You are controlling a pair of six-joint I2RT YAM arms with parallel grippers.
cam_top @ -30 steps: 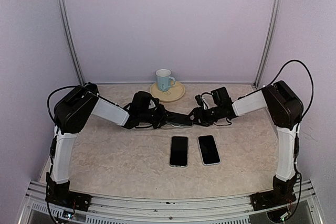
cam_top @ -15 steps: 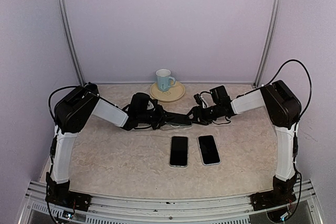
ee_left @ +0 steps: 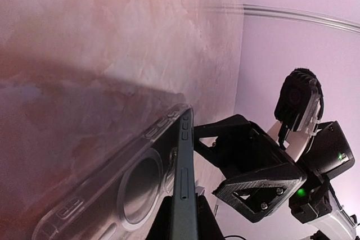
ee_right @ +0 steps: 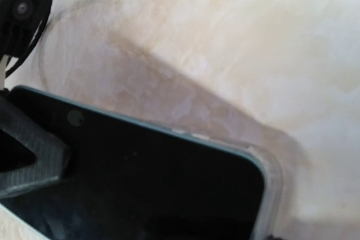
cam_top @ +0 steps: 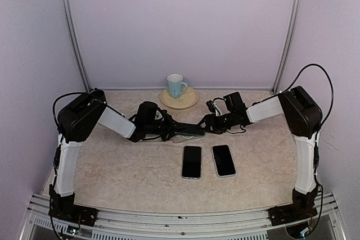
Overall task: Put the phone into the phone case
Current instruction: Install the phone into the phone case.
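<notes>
Here's the left gripper (cam_top: 171,131), just left of the middle of the top view, clamped tight on the near end of the dark, teal-edged phone (cam_top: 190,131) and holding it low over the beige marbled table (cam_top: 124,178). The left wrist camera has the phone (ee_left: 184,195) edge-on, with the clear plastic phone case (ee_left: 124,195) against its back. The two meet at the far end, and the case seems to splay away nearer the lens. The right gripper (cam_top: 209,124) is right at the phone's other end. Its own camera shows one black finger (ee_right: 31,158) lying over the dark screen (ee_right: 146,184), and the case's clear corner (ee_right: 274,184) wrapping the phone's corner. Whether those jaws are gripping, I can't tell. Two more black-screened phones (cam_top: 192,162) (cam_top: 224,160) lie flat side by side below centre. At the back, a pale blue mug (cam_top: 176,85) sits on a yellow plate (cam_top: 188,100).
</notes>
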